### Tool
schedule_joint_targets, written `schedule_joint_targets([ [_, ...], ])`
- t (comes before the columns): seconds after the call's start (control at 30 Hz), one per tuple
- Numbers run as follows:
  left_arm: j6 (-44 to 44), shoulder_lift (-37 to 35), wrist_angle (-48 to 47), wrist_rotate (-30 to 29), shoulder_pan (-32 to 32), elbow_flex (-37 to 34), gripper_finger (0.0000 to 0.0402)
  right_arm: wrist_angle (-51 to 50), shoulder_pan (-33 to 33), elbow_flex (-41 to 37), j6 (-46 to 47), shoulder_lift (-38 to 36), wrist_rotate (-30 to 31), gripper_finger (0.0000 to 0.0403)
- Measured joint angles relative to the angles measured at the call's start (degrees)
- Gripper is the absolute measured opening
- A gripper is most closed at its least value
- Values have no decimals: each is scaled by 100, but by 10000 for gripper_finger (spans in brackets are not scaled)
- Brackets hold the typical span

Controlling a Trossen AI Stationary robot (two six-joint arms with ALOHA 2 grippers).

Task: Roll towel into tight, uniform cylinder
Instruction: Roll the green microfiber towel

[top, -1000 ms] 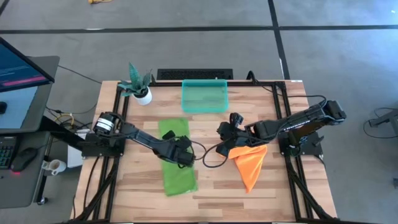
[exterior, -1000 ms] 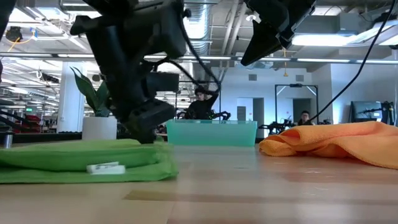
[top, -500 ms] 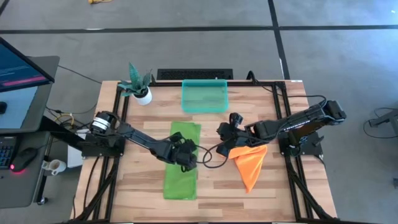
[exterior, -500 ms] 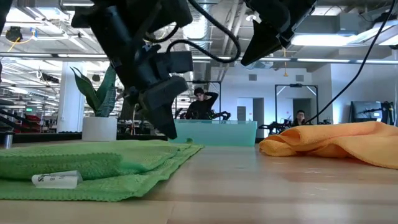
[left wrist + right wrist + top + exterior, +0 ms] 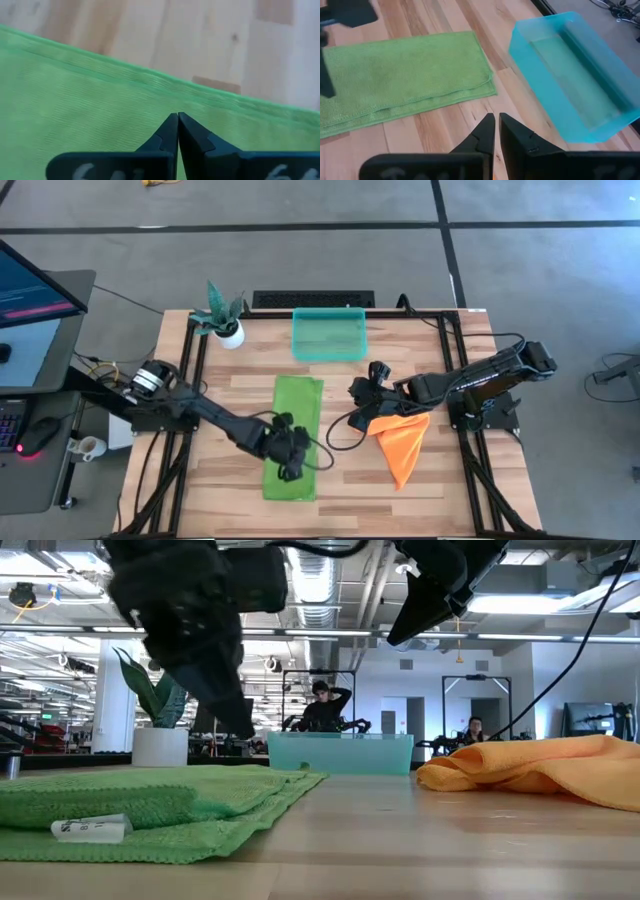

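Since the earlier frame: left pincer (image 5: 287, 461) shifted from mid-cloth toward the near end of the green towel (image 5: 294, 438); towel swung from a skewed lie to a straight strip, far end squared up beside the teal bin (image 5: 329, 334). Right arm unchanged.

Left pincer: fingers pressed together, nothing visibly between them. Left wrist view shows the closed fingers (image 5: 176, 134) low over green weave, a hemmed edge just ahead, bare wood beyond. Contact with the cloth not resolvable.

Right pincer (image 5: 362, 393): raised over the counter (image 5: 450, 360) at the far edge of the orange cloth (image 5: 402, 442), fingers nearly together, gripping nothing that shows. Waiting.

Towel position: flat on the counter, left of centre, long axis running near to far. White label (image 5: 90, 828) at the near part in the low view. Long edge looks doubled over, two layers showing in the right wrist view (image 5: 420, 80).

Key relation: left pincer sits above mid-towel, short of the near short end; a roll would likely start at that end and travel far, along the long axis. Left arm clearly the nearer; right pincer well off to the right.

Hidden or unclear: middle of the towel under the left arm in the high view; left pincer blurred in the low view (image 5: 205, 660); fold count uncertain. No roll begun.
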Motion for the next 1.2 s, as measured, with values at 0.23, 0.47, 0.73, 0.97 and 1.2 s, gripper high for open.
schedule_joint_targets([
  [0.23,-458,313,136,45,-132,0,4,42,0,0,55,0,-2,49],
  [0.47,-718,608,202,-15,-15,0,4,37,0,2,53,0,-7,49],
  [0.73,-1213,611,213,-777,374,0,4,34,0,2,53,0,-9,49],
  [0.97,-840,611,376,-802,726,0,4,34,0,2,53,0,-9,49],
  [1.2,-817,611,236,-799,1058,0,4,34,0,2,51,0,-9,49],
])
